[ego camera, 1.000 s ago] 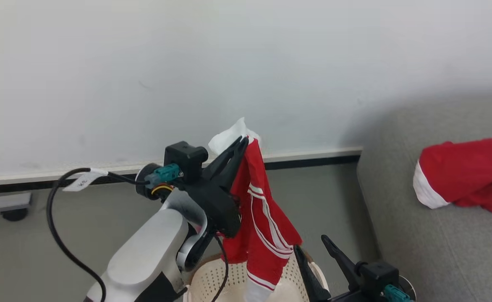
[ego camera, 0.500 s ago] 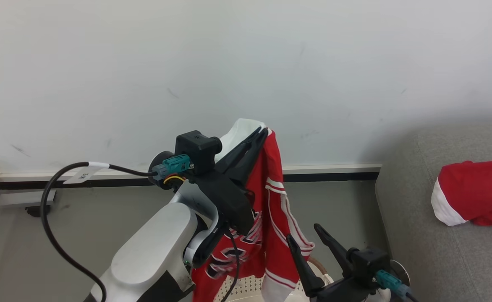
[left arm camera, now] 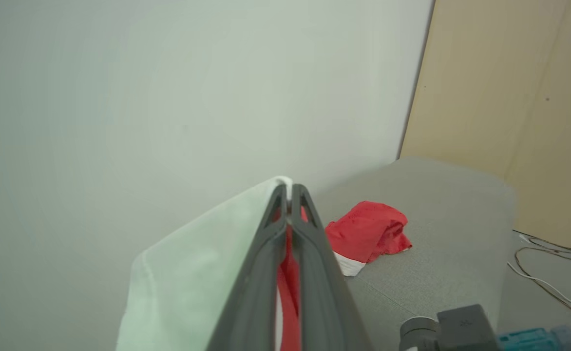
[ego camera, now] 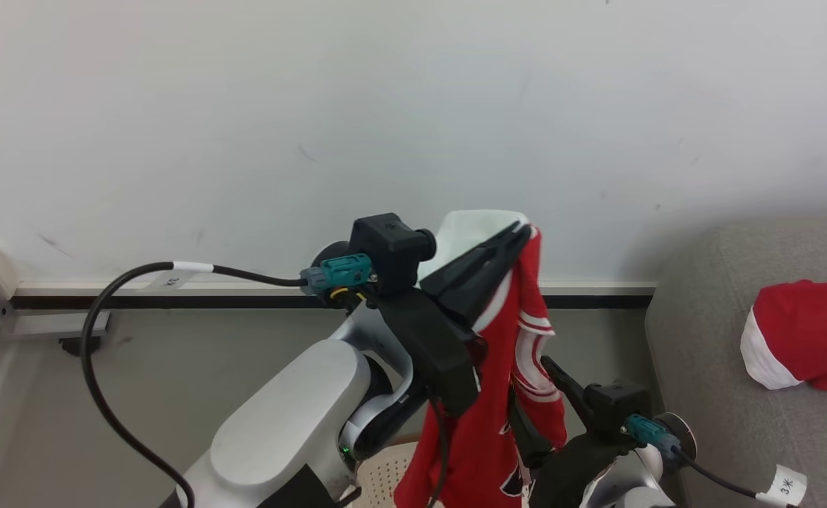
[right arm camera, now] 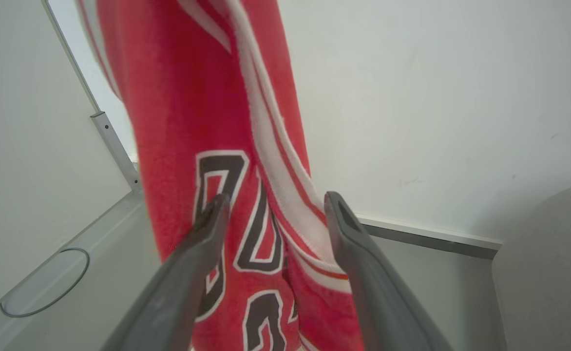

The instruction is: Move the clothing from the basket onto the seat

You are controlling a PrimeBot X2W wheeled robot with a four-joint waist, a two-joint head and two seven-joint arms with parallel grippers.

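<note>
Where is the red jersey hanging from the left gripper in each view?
Head view: jersey hangs lower centre, pinched by the left gripper.
Left wrist view: jersey at bottom centre, between the shut fingers.
Right wrist view: jersey upper left to centre, beyond the open right gripper.
Shared landmark: grey sofa, at the right of each.

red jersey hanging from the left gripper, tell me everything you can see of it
The red jersey is soft, slightly fuzzy fabric with white stripes, a white band at the top and black, white-outlined lettering. The shut left gripper pinches it near that band, so it hangs long and loosely folded, reaching down toward the basket. The open right gripper points at the lettered part, close to it, not closed on it.
</note>
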